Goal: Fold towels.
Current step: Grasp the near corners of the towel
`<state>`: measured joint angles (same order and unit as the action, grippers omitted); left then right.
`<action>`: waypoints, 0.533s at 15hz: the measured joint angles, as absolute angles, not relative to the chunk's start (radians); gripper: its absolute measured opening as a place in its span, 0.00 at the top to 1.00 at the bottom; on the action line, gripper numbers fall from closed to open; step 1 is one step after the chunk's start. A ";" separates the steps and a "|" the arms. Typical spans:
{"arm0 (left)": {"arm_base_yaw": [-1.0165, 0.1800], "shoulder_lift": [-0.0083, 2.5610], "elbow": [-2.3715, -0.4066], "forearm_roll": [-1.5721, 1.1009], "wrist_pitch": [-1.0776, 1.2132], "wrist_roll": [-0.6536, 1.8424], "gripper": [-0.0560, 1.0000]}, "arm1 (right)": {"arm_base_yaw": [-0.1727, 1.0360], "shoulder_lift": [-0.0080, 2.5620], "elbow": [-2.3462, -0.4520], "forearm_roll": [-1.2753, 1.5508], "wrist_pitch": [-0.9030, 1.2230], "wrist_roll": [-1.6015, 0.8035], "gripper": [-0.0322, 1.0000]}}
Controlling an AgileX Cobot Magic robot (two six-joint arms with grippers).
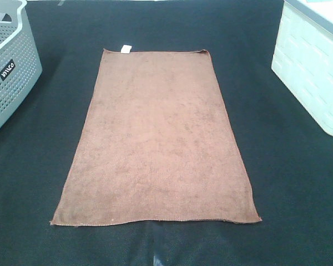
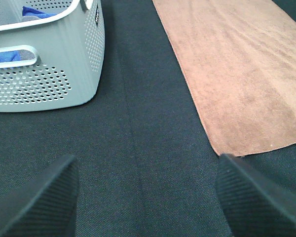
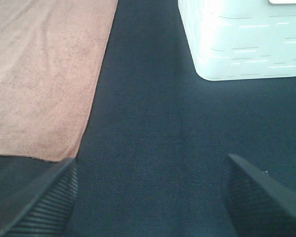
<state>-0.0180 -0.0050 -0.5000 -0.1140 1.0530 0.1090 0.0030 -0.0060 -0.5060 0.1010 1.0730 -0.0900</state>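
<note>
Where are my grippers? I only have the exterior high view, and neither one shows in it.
Observer: The left gripper is open over the bare black table cover, just outside the near left corner of the towel.
Operator: And the right one?
Observer: The right gripper is open too, over bare cover just outside the near right corner, with nothing between its fingers.
Operator: Anything else I'm missing?
Observer: The grey basket holds something blue.
</note>
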 joint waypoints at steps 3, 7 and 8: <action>-0.018 -0.005 -0.500 -0.114 1.053 0.109 0.25 | 0.003 -0.006 -0.506 0.101 1.073 -0.090 0.24; -0.018 -0.005 -0.500 -0.114 1.053 0.109 0.25 | 0.003 -0.006 -0.506 0.101 1.073 -0.090 0.24; -0.018 -0.005 -0.500 -0.114 1.053 0.109 0.25 | 0.003 -0.006 -0.506 0.101 1.073 -0.090 0.24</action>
